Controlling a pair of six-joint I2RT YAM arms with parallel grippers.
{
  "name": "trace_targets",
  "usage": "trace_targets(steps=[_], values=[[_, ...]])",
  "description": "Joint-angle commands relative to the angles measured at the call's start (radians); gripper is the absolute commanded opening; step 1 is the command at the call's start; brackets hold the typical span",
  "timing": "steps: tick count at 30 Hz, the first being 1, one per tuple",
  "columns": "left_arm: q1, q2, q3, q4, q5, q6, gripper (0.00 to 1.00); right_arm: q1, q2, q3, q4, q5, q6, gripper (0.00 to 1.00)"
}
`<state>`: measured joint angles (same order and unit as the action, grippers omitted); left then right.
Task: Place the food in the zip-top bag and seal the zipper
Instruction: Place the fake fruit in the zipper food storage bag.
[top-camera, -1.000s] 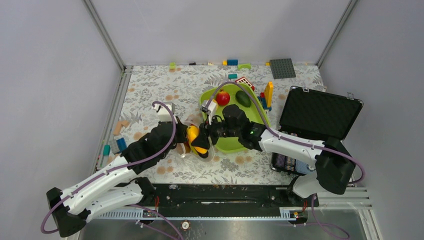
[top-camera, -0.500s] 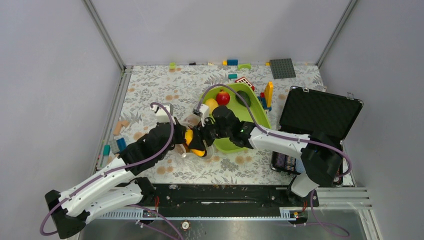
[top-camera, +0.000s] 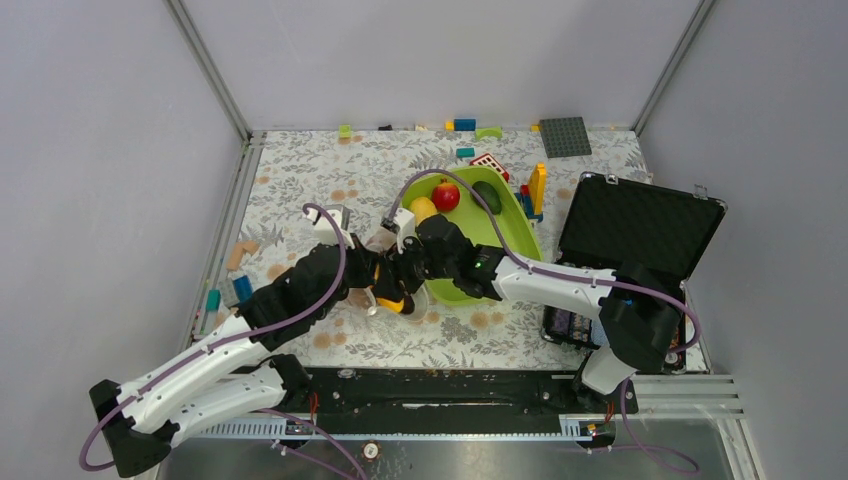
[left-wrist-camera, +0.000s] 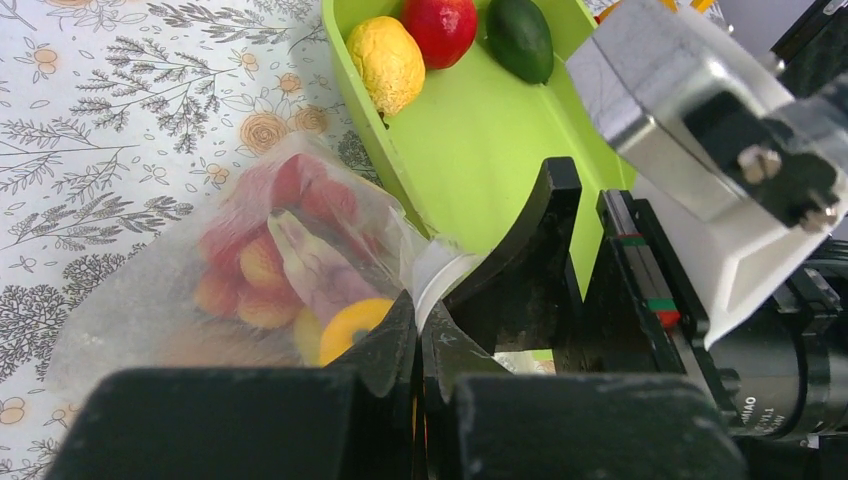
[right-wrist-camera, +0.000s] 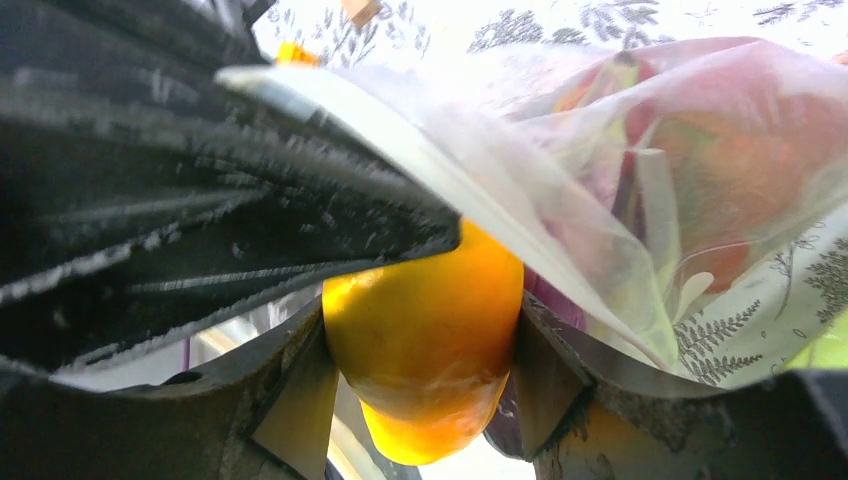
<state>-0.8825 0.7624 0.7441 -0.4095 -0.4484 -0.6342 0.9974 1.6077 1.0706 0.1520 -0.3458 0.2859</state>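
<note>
Our left pincer (left-wrist-camera: 418, 338) pinches the zip-top bag (left-wrist-camera: 180, 300) mouth on the tabletop beside the tray (left-wrist-camera: 480, 170). Our right pincer (right-wrist-camera: 420, 375) grips a yellow fruit (right-wrist-camera: 425, 300) there. The opening looks narrow, hard to tell, so the fruit might snag and drop.

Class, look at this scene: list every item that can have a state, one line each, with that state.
zip-top bag, unsealed, partly filled
left gripper, shut on the bag's mouth edge
right gripper, gripping the yellow-orange fruit at the bag's mouth
black case, lid open
green tray, holding lemon, apple, dark green fruit
</note>
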Motion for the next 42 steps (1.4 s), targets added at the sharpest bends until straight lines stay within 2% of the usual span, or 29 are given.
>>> trace_targets(steps=[1, 7, 10, 16, 19, 22, 29, 33, 42], values=[[-0.004, 0.005, 0.026, 0.081, 0.037, -0.015, 0.00, 0.016, -0.030, 0.016, 0.103, 0.187, 0.123, 0.46], [-0.005, 0.002, 0.021, 0.088, 0.046, -0.018, 0.00, 0.057, -0.009, 0.003, 0.180, 0.334, 0.180, 0.45], [-0.005, -0.002, 0.022, 0.089, 0.053, -0.020, 0.00, 0.098, 0.007, 0.016, 0.187, 0.446, 0.146, 0.45], [-0.004, -0.012, 0.018, 0.089, 0.051, -0.023, 0.00, 0.145, 0.041, 0.027, 0.190, 0.519, 0.065, 0.51], [-0.004, -0.017, 0.015, 0.089, 0.043, -0.022, 0.00, 0.151, 0.049, 0.030, 0.185, 0.479, 0.022, 0.56], [-0.004, -0.014, 0.015, 0.089, 0.043, -0.024, 0.00, 0.152, 0.043, 0.035, 0.167, 0.418, -0.010, 0.66], [-0.005, -0.014, 0.015, 0.086, 0.027, -0.028, 0.00, 0.153, -0.016, 0.008, 0.197, 0.187, -0.045, 0.83], [-0.004, -0.016, 0.015, 0.083, 0.019, -0.026, 0.00, 0.152, -0.050, -0.009, 0.199, 0.136, -0.037, 0.85], [-0.004, -0.030, 0.014, 0.078, 0.008, -0.025, 0.00, 0.152, -0.171, -0.064, 0.123, 0.232, -0.091, 0.88]])
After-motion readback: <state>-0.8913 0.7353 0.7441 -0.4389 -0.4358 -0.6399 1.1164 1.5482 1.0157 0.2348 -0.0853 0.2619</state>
